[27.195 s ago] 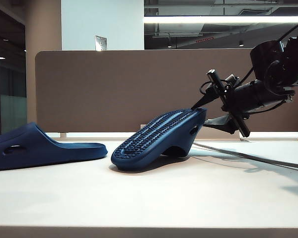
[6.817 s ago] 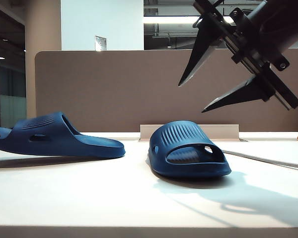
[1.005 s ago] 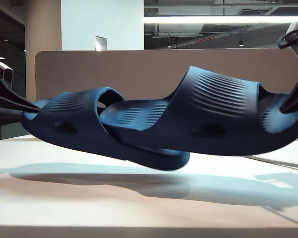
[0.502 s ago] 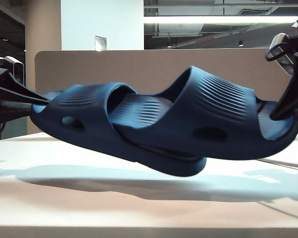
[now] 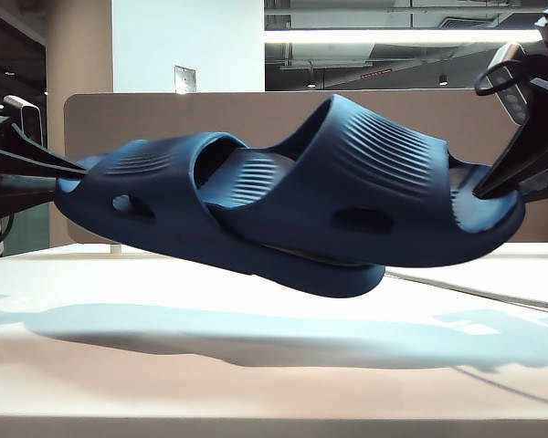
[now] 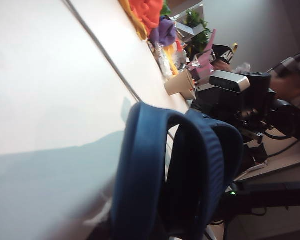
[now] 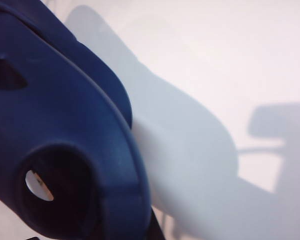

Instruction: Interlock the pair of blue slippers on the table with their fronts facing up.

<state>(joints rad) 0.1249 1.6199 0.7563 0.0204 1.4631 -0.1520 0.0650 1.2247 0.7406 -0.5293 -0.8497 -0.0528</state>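
A: Pair of dark navy moulded foam slippers, ribbed straps up, nested heel-into-strap, held above pale matt table.

B: Left gripper clamped on left slipper's toe, right gripper clamped on right toe. Presumably aloft for pushing together. Soft foam, oval side holes.

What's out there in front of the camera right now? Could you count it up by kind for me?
Blue slippers: 2, left one and right one, pushed together in the air
Robot hands: 2, left hand and right hand, each shut on a slipper
Table: 1
Total: 5
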